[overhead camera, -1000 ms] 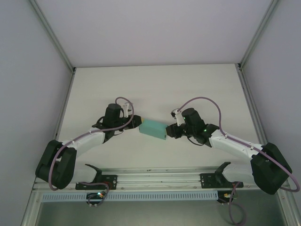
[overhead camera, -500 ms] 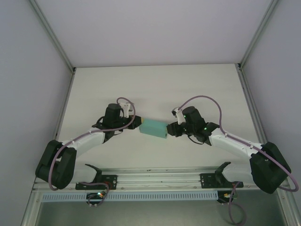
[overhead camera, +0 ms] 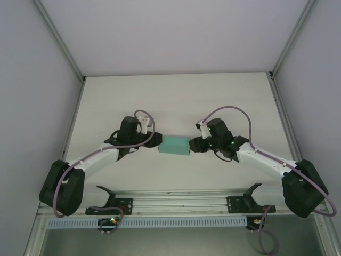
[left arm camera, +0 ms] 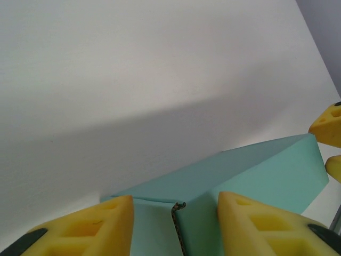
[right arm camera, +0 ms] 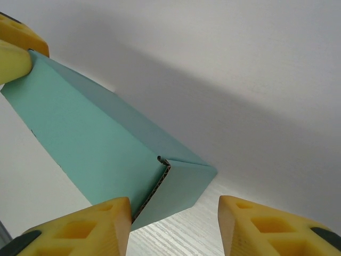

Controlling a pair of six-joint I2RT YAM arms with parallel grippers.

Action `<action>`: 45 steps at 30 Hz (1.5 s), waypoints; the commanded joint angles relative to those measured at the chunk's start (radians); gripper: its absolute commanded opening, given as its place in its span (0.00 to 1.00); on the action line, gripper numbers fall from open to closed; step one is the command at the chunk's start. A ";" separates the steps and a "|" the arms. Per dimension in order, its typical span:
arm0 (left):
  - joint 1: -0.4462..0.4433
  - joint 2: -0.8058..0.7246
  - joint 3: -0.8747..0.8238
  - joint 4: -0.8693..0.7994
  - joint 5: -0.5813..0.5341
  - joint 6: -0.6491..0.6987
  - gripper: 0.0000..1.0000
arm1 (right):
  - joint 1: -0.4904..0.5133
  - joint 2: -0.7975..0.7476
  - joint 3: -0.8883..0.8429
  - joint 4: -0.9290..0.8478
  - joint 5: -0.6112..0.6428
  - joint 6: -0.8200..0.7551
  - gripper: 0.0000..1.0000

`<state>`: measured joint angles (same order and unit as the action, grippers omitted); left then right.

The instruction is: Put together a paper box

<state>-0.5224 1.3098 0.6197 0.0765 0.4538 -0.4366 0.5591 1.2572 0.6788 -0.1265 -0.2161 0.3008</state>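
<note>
At table centre, top view: paper box [overhead camera: 175,145] is held above table [overhead camera: 213,96], left gripper [overhead camera: 156,143] and right gripper [overhead camera: 193,145] at opposite ends.
L wrist: fingers [left arm camera: 80,229] spread, box corner between, unclamped.
R wrist: fingers [right arm camera: 266,224] spread round box end.
Risk: uneven end pushes; thin card buckles or box skews.

White table [overhead camera: 176,96], teal paper box [overhead camera: 175,145] above

Left tool [overhead camera: 157,143] and right tool [overhead camera: 192,145] point inward at each other, held low, each with jaws spread apart.
</note>
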 commanded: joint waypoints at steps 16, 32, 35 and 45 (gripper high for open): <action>-0.018 0.004 0.124 -0.176 -0.027 0.073 0.82 | -0.005 -0.015 0.107 -0.124 0.011 -0.095 0.83; -0.018 -0.010 0.003 -0.115 -0.006 0.014 0.87 | -0.008 0.082 -0.017 -0.058 0.057 0.003 0.67; -0.018 -0.006 -0.038 -0.071 0.008 -0.011 0.69 | -0.008 0.078 -0.049 -0.028 0.040 0.027 0.56; -0.020 0.009 -0.055 -0.006 0.066 -0.049 0.16 | -0.008 0.043 -0.074 0.027 -0.011 0.087 0.22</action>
<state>-0.5419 1.3018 0.6006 0.0971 0.5209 -0.4843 0.5541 1.2854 0.6529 -0.0055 -0.2390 0.3756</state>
